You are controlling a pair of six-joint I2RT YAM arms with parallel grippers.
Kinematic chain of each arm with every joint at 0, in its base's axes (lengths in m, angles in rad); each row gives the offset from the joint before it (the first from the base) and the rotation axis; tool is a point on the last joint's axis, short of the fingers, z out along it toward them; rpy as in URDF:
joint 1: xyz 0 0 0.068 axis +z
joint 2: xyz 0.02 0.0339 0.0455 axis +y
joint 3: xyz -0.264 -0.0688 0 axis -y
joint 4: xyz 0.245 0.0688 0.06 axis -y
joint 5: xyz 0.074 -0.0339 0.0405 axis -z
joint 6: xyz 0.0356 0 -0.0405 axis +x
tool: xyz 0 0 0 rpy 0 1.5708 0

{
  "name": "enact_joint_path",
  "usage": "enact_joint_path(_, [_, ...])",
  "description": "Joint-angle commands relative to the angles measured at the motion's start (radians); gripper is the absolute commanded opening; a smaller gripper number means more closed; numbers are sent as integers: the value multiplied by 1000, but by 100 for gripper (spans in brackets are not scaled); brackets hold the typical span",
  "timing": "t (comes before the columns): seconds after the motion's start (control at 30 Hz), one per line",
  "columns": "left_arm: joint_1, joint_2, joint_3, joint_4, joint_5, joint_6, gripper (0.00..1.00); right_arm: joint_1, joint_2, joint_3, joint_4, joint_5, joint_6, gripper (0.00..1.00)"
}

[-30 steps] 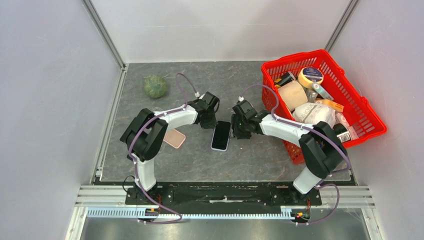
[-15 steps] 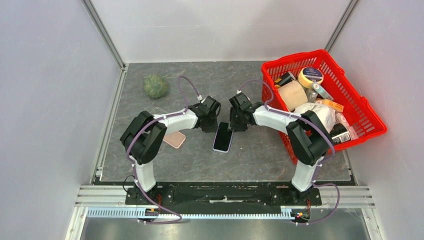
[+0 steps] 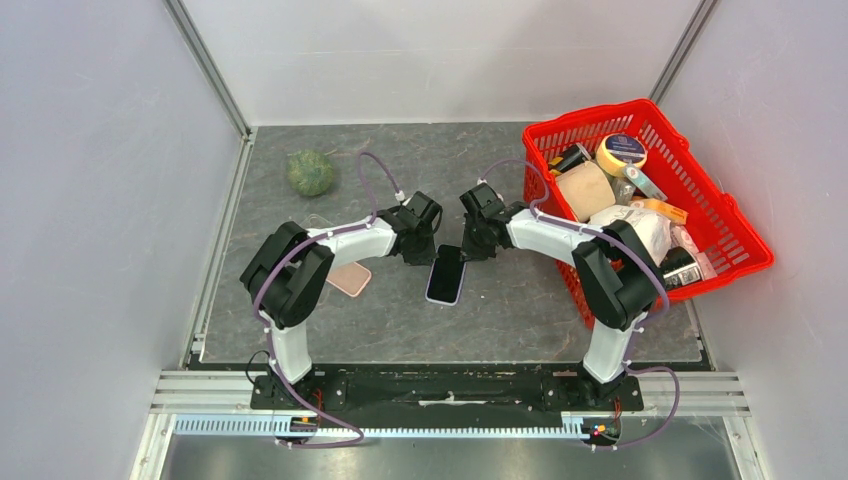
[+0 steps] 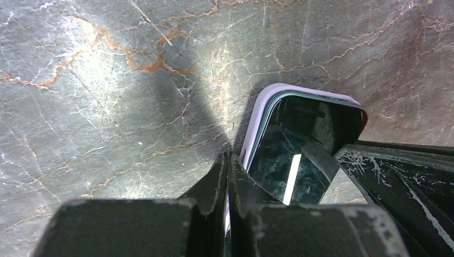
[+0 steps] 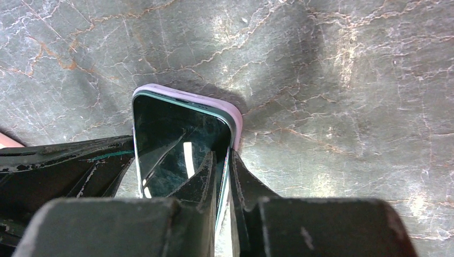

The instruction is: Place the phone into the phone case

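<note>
The dark-screened phone (image 3: 445, 274) lies face up on the stone table inside a lilac phone case (image 4: 256, 128). The case rim shows around its far end in both wrist views. My left gripper (image 3: 421, 243) is shut beside the case's left rim (image 4: 227, 160), with nothing between its fingers. My right gripper (image 3: 470, 243) is shut on the case's right rim (image 5: 229, 160), one finger on the screen and one outside. The phone (image 5: 176, 136) and case (image 5: 227, 111) take up only the middle of the right wrist view. Each wrist view shows the other gripper's finger at the phone's far side.
A red basket (image 3: 735, 215) full of several packages stands at the right. A green ball (image 3: 311, 172) lies at the back left. A flat pink object (image 3: 349, 277) lies under the left arm's elbow.
The right gripper swung in toward the phone's upper right corner and closed on its rim. The left gripper shifted slightly. In the last half second almost nothing but the right gripper moved.
</note>
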Motion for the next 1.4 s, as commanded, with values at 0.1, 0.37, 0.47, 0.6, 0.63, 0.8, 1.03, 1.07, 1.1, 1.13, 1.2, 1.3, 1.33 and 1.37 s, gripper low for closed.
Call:
enact_joint_path(0.1, [-10, 37, 48, -44, 26, 39, 6, 64, 165, -52, 42, 96, 44, 2])
enact_joint_path(0.37, [-10, 51, 68, -53, 26, 37, 6, 83, 214, -53, 30, 133, 69, 0])
enact_joint_path(0.47, [-10, 52, 78, -55, 25, 36, 6, 89, 236, -46, 28, 134, 74, 0])
enact_joint_path(0.6, [-10, 49, 84, -59, 22, 38, 6, 88, 226, -28, 13, 132, 60, 0])
enact_joint_path(0.63, [-10, 44, 84, -61, 21, 40, 6, 87, 213, -20, 6, 128, 53, 0])
enact_joint_path(0.8, [-10, -9, 55, -77, -27, 45, 7, 75, 88, 24, -31, 108, 13, 1])
enact_joint_path(1.03, [-35, -168, -21, -75, -62, 49, 14, 29, -5, 112, -86, 148, -49, 14])
enact_joint_path(1.07, [-52, -181, -24, -75, -59, 48, 15, 17, 3, 123, -89, 146, -56, 15])
enact_joint_path(1.1, [-68, -189, -25, -75, -58, 47, 15, 2, 13, 130, -91, 137, -56, 16])
enact_joint_path(1.13, [-86, -194, -26, -75, -52, 40, 16, -10, 26, 137, -90, 129, -59, 16])
enact_joint_path(1.2, [-119, -193, -27, -61, -20, 22, 16, -27, 46, 150, -86, 126, -66, 18])
enact_joint_path(1.3, [-170, -171, -22, -26, 20, -7, 16, -43, 79, 168, -74, 122, -72, 23])
enact_joint_path(1.33, [-186, -160, -13, -16, 28, -12, 16, -44, 89, 176, -74, 120, -74, 24])
enact_joint_path(1.37, [-202, -142, -3, -12, 33, -16, 16, -46, 104, 186, -74, 120, -74, 26])
